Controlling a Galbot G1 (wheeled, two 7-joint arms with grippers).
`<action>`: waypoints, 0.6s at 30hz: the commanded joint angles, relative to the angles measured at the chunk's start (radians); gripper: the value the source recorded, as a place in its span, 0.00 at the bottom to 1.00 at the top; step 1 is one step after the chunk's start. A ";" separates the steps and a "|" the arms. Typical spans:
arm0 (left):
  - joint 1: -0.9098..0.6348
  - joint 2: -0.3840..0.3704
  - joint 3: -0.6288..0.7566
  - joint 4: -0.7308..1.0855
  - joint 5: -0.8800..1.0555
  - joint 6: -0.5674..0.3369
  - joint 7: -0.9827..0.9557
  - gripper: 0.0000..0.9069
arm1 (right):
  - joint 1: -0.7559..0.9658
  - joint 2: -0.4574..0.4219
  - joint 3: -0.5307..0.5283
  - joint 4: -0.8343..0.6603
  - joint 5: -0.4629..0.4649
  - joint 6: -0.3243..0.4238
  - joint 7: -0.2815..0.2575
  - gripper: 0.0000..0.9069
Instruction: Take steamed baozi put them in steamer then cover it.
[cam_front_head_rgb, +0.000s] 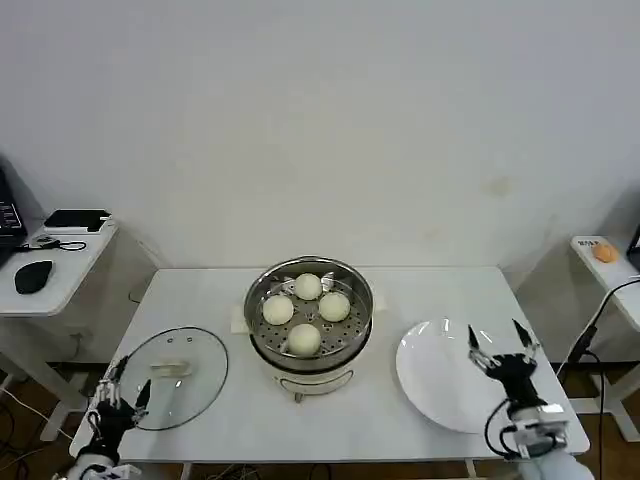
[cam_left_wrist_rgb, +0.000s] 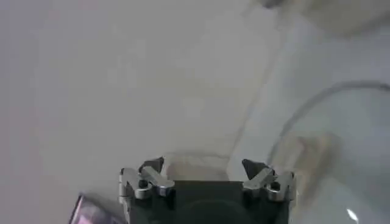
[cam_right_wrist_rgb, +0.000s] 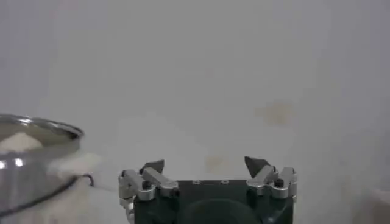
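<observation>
We saw a plain white wall (cam_front_head_rgb: 320, 120) behind a white table (cam_front_head_rgb: 200, 290), with a faint stain on the wall toward the right. To the left stood a white side desk (cam_front_head_rgb: 60, 262) carrying a black mouse (cam_front_head_rgb: 33, 276) and a flat black device (cam_front_head_rgb: 77, 219). At the right edge another white surface (cam_front_head_rgb: 600, 262) held a small orange object (cam_front_head_rgb: 605, 253), with cables hanging below.

Four round cream-white steamed baozi (cam_front_head_rgb: 306, 311) are seen on the shiny steel steamer's (cam_front_head_rgb: 262, 296) hole-dotted tray beside a plain white plate (cam_front_head_rgb: 425, 375).
</observation>
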 joint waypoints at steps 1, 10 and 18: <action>-0.088 0.005 0.067 0.129 0.210 -0.011 -0.001 1.00 | -0.133 0.052 0.124 0.067 0.016 -0.008 0.015 1.00; -0.179 0.023 0.088 0.169 0.203 0.000 0.015 1.00 | -0.147 0.062 0.126 0.055 0.012 0.006 0.010 1.00; -0.247 0.029 0.107 0.217 0.202 0.003 0.017 1.00 | -0.154 0.072 0.120 0.060 0.008 0.006 0.007 1.00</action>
